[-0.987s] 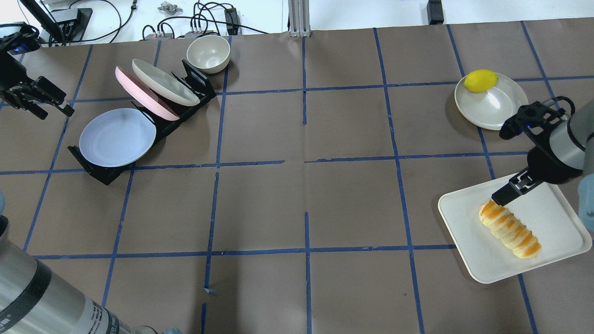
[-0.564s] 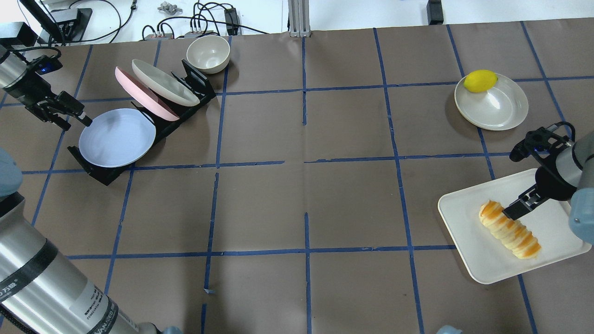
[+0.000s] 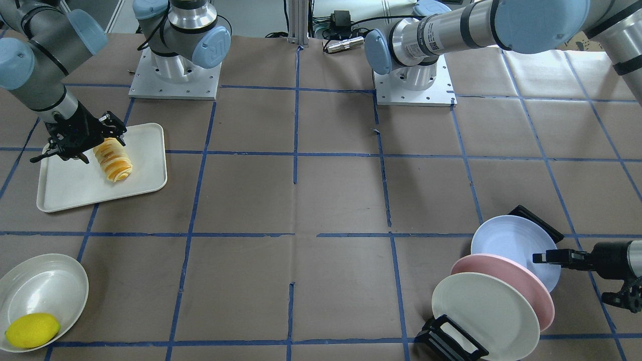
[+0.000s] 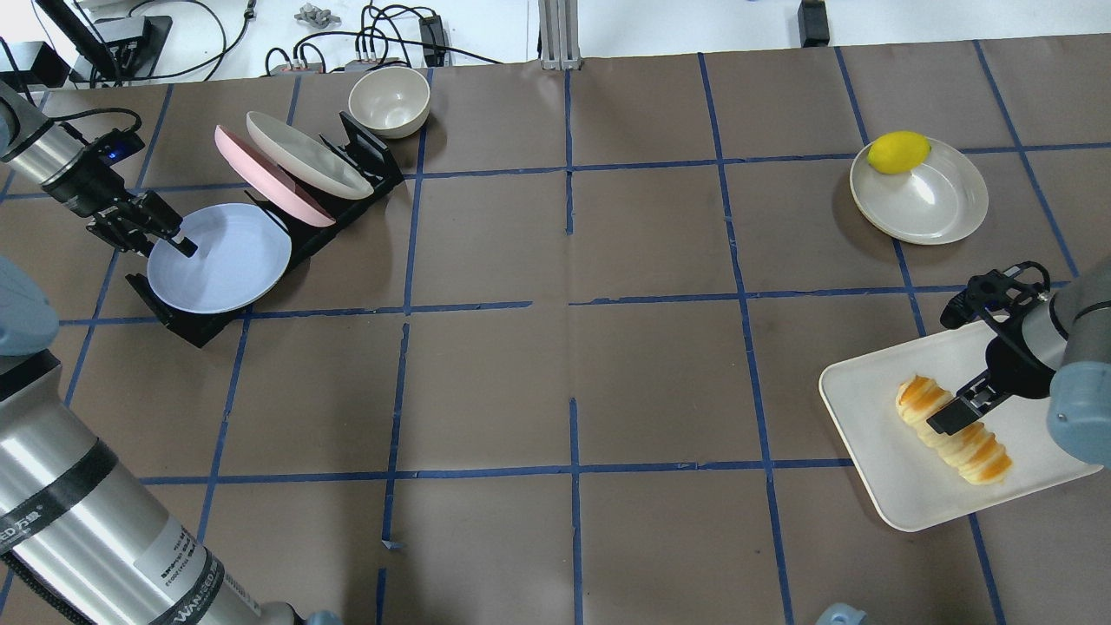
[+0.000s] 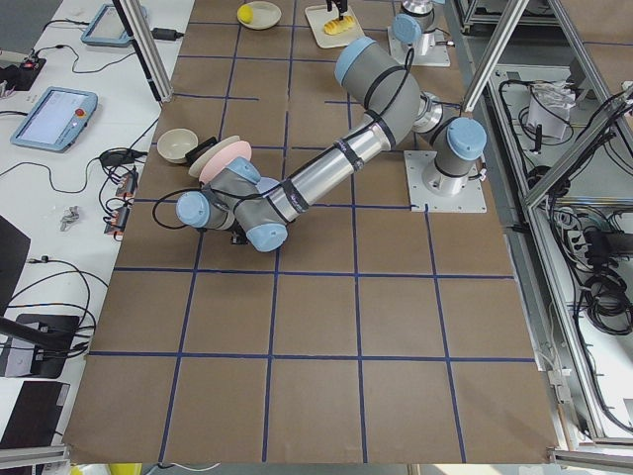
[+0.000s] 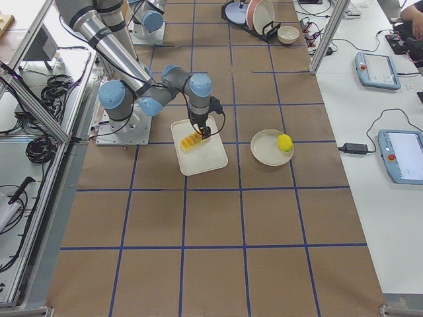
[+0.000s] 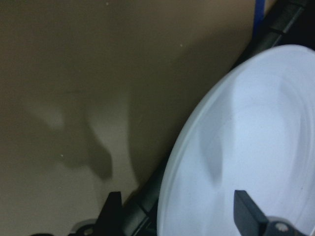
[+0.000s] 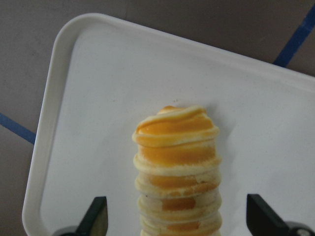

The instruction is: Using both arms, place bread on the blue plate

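Golden-orange with cream stripes, the bread (image 4: 979,453) lies crosswise on a cream-white tray (image 4: 872,486) at the robot's right. Its near end is cut off by the bottom edge of the right wrist view. The right gripper (image 8: 178,217) is spread wide, one finger on each side of the roll with clear gaps. In the overhead view only one of its fingers shows, across the bread's middle. The blue plate (image 4: 227,260) leans in the end slot of a black rack (image 4: 195,328) at the robot's left. Its lower edge shows in front of the rack, and in the front-facing view the pink plate (image 4: 260,169) overlaps it. The left gripper (image 7: 180,214) is parted, one finger over the plate's face and one outside the rim; whether either touches cannot be told. Printed lettering on the left arm's silver tube (image 4: 95,529) is too small to read.
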Motion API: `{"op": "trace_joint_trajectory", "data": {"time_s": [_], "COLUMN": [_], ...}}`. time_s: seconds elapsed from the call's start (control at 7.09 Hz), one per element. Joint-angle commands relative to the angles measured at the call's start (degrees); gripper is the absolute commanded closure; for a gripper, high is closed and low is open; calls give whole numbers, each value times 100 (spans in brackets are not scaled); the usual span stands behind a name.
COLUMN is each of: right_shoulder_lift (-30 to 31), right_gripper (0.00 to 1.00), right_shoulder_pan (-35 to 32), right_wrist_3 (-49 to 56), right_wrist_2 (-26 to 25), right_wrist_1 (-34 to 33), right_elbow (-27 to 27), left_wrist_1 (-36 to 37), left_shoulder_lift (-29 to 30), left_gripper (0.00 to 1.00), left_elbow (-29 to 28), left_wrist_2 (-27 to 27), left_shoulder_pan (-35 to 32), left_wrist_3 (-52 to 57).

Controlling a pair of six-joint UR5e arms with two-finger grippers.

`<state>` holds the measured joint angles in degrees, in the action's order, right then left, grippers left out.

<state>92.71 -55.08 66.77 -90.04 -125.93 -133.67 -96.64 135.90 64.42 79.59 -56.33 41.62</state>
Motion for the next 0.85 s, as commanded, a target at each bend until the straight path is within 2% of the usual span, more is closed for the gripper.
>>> {"op": "trace_joint_trajectory", "data": {"time_s": [0.0,0.28,0.42,0.56,0.71], "right_shoulder_lift": [-8,-51,-104,-243,-332], "right_gripper": [2,4,11,22,47], "right_shoulder_pan": [172,208,208,217,243], "right_wrist_3": [29,178,187,266,319], "right_wrist_2": [144,189,206,198,119], "right_wrist_1": [-201,-467,-545,-738,-818], "right_elbow": [-289,-397,-397,-397,-397], "left_wrist_1": [-30,-170,-197,-215,-232], "left_shoulder_lift": [-54,-55,-72,-125,-195], "left_gripper": [81,82,83,85,89], "left_elbow": [-104,-341,-394,-412,-395], "left_wrist_2": [13,48,57,187,345], "left_shoulder_pan": [0,17,17,26,35], "left_wrist_3": [-23,-14,-14,12,39]}}
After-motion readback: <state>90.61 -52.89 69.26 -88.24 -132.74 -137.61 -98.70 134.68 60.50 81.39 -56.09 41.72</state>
